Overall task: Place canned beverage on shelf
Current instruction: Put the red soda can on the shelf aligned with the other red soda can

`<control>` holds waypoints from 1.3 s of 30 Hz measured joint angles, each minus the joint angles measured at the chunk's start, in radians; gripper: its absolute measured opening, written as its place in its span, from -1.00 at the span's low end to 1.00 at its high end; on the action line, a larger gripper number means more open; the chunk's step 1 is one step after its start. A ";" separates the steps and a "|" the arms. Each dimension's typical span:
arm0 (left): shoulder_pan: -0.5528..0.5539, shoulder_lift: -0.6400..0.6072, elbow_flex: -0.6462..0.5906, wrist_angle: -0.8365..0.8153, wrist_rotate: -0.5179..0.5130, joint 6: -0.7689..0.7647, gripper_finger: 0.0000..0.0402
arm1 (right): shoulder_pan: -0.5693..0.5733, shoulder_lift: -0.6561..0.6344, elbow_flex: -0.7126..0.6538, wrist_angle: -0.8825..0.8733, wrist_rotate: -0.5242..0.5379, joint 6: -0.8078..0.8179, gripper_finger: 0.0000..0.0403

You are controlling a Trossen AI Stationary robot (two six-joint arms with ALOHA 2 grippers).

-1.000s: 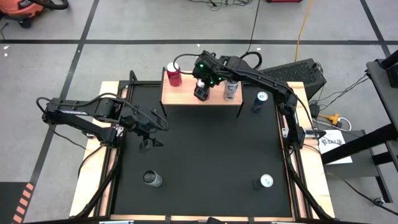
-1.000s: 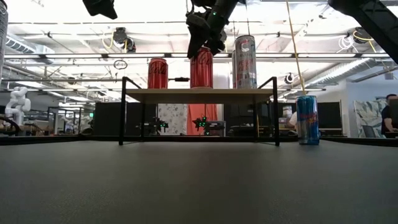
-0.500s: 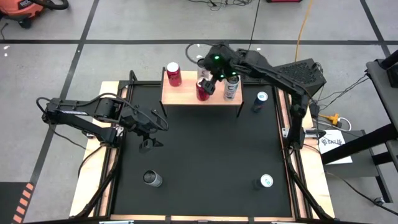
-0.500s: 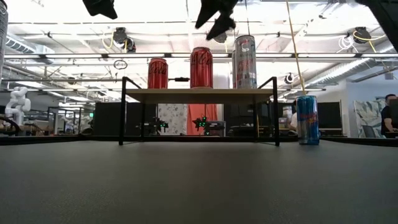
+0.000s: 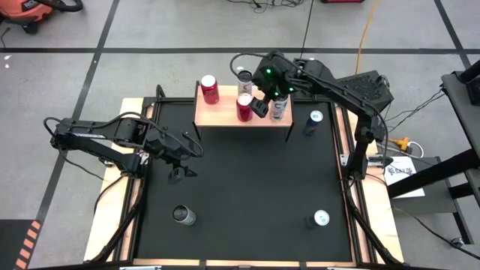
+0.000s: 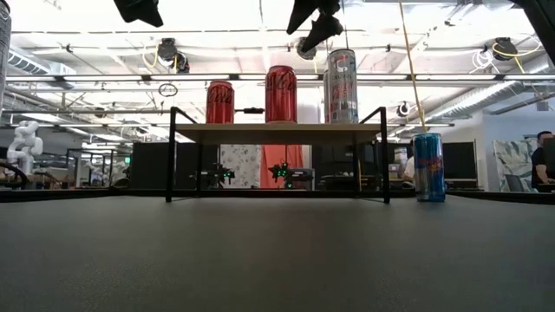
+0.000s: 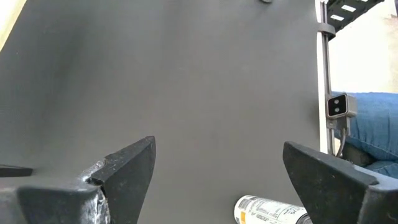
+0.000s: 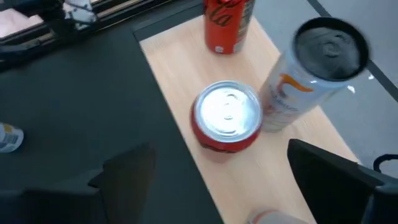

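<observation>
Counting four cans (image 5: 244, 107) on shelf (image 5: 217, 115), perhaps three elsewhere; right gripper (image 5: 264, 101) spread, empty.

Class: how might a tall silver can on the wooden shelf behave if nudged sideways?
The tall slim silver can probably tips easily, being narrow for its height. Once down, its round body would likely roll off the light-wood shelf.

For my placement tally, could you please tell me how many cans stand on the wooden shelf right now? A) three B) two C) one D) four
D: the shelf carries a red can, a second red can and two tall silver cans.
</observation>
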 joint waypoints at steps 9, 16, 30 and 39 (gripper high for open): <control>0.000 0.000 0.000 0.000 0.000 0.000 0.77 | 0.024 0.003 0.000 -0.001 0.048 -0.043 0.33; 0.000 0.000 0.000 0.000 0.000 0.001 0.77 | 0.027 0.041 0.000 -0.004 0.048 -0.030 -0.19; 0.000 0.000 0.000 0.000 0.000 0.008 0.77 | 0.036 0.070 -0.002 -0.021 0.153 -0.011 -0.97; 0.000 0.000 0.000 0.000 0.000 0.003 0.77 | 0.035 0.075 -0.001 -0.050 0.155 0.028 -1.00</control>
